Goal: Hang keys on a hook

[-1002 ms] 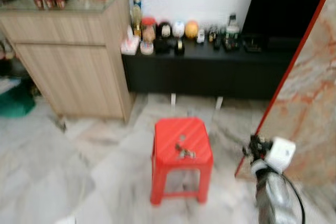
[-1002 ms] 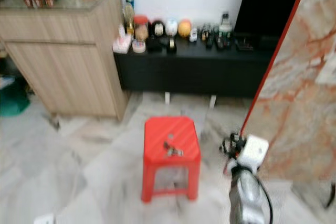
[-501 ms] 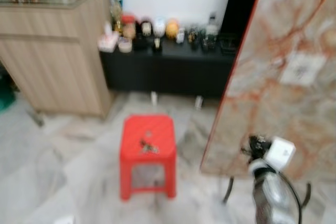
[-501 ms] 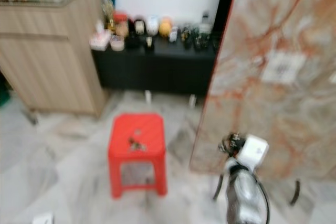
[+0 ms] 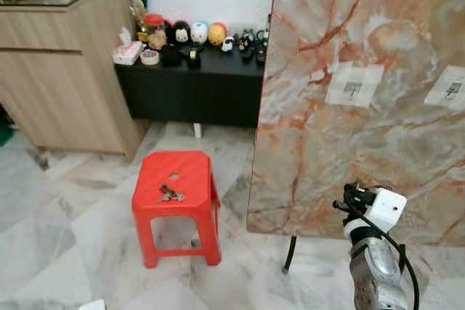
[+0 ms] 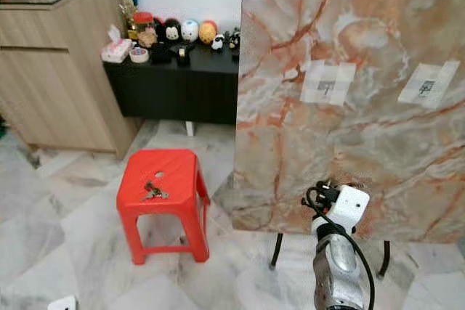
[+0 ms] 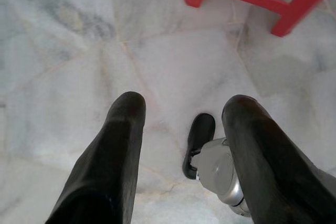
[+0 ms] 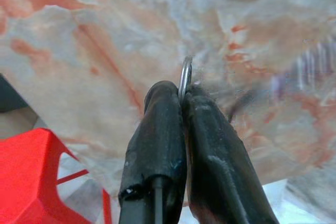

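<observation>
Pinching a thin metal ring [image 8: 185, 77] between closed jaws, the right gripper [image 8: 181, 95] is raised before the upright marbled panel [image 5: 363, 99], the ring edge-on and barely proud of the fingertips. Whether keys hang from that ring cannot be told. The left gripper [image 7: 181, 111] hangs low over the marble floor [image 7: 79, 51], jaws wide and holding nothing. A bunch of keys [image 5: 171, 194] lies on top of the red stool [image 5: 176, 179], well apart from the right gripper and to its left. Two taped patches [image 5: 354, 83] sit on the panel, each with a small dark mark; whether either is a hook is too small to tell. Risk, as judged: with so little ring exposed, a hook may strike the fingertips rather than thread the ring, and a slight misalignment against the panel could twist the ring out of the grip.
</observation>
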Motion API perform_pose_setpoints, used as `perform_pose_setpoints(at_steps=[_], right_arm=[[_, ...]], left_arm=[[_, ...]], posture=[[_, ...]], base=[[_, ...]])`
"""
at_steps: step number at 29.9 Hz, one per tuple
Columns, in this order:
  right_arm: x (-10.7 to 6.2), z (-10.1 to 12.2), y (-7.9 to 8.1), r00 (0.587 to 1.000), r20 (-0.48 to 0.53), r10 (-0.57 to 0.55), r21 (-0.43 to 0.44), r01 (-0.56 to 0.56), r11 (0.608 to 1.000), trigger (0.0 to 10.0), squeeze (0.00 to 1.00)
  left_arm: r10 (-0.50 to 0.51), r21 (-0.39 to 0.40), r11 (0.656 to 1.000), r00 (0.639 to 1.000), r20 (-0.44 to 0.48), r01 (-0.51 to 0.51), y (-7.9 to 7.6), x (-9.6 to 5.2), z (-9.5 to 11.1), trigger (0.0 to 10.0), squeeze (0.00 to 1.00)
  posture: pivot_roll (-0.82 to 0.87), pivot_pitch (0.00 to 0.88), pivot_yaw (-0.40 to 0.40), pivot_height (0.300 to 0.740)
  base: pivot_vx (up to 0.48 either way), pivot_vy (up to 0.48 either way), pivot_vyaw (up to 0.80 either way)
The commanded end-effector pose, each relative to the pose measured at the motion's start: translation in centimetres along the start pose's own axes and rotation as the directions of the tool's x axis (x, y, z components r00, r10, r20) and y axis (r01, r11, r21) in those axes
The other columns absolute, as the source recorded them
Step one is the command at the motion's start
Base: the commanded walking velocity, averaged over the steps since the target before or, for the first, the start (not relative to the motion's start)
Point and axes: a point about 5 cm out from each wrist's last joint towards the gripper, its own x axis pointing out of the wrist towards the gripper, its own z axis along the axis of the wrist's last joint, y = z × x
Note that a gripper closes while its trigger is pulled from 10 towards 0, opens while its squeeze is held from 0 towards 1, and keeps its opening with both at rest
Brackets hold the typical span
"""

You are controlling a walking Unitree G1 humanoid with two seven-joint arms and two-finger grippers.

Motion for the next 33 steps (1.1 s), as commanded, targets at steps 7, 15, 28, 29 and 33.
perform_pose_setpoints(at_steps=[7,15,28,29,33], right_arm=[[1.0,1.6,-0.4,0.993,0.071,-0.099,-0.029,0.102,0.994,10.0,0.0],[1.7,4.4,-2.1,0.933,0.208,-0.293,-0.128,0.322,0.938,10.0,0.0],[2.6,2.2,1.7,0.998,0.054,-0.036,-0.112,0.042,0.993,10.0,0.0],[2.3,1.8,2.1,0.999,0.036,0.014,-0.114,-0.01,0.993,10.0,0.0],[1.3,1.0,2.9,0.994,0.022,0.105,-0.141,-0.101,0.985,10.0,0.0]], left_arm=[[0.014,-0.011,1.0,1.0,0.014,-0.014,0.2,0.0,0.2,10.0,0.0],[0.011,-0.012,1.0,1.0,0.024,-0.011,0.1,0.1,0.4,10.0,0.0],[0.01,-0.014,1.0,0.999,0.043,-0.009,-0.1,0.1,0.7,10.0,0.0],[0.01,-0.014,1.0,0.999,0.043,-0.01,-0.1,0.1,0.7,10.0,0.0],[0.006,-0.007,1.0,0.999,0.034,-0.006,-0.2,0.1,0.5,10.0,0.0]], posture=[[0.04,0.0,-0.026,0.74],[0.03,0.0,-0.022,0.74],[0.03,0.0,-0.028,0.74],[0.03,0.0,-0.027,0.74],[0.02,0.0,-0.024,0.74]], base=[[0.0,0.0,0.0],[0.0,0.0,0.0],[0.0,0.0,0.0],[0.0,0.0,0.0],[0.0,0.0,0.0]])
